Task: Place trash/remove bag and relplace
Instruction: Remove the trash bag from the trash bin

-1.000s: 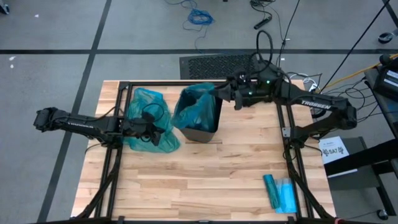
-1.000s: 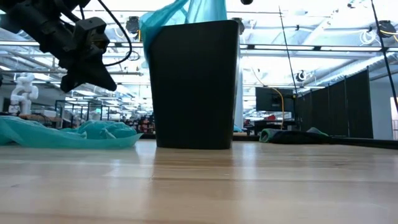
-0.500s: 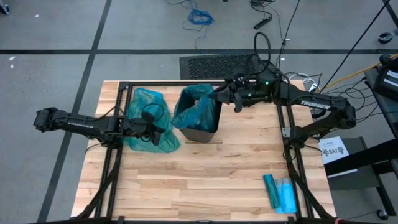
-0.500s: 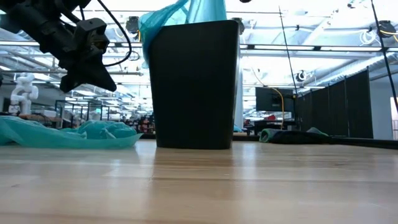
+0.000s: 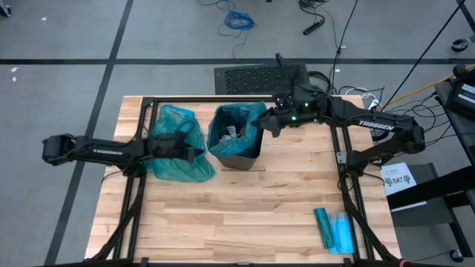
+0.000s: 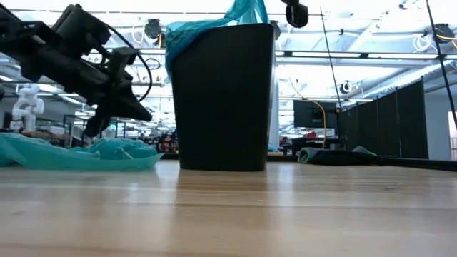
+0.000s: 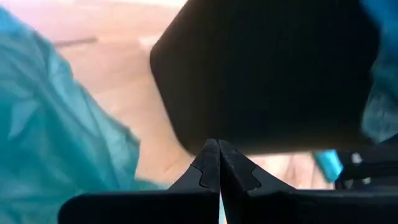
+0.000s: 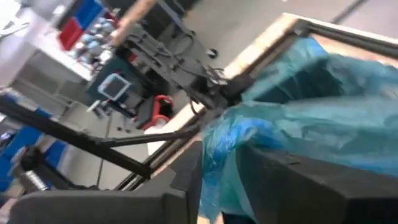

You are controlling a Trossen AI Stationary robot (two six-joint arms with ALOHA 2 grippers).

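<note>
I am looking down on the table (image 5: 245, 215), where the black bin (image 5: 239, 154) is standing near the far edge, a teal liner (image 5: 223, 122) draped over its rim and the trash (image 5: 236, 133) lying inside as pale wads. A crumpled teal bag (image 5: 177, 144) is lying just beside the bin. My right tool (image 5: 265, 124) is letting go of the liner's rim; my left tool (image 5: 197, 153), fingers pressed together on nothing, is hovering between bag and bin.

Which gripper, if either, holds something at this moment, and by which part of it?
The right gripper is letting go of the teal bag liner's edge at the black bin's rim. The left gripper is shut on nothing.
</note>
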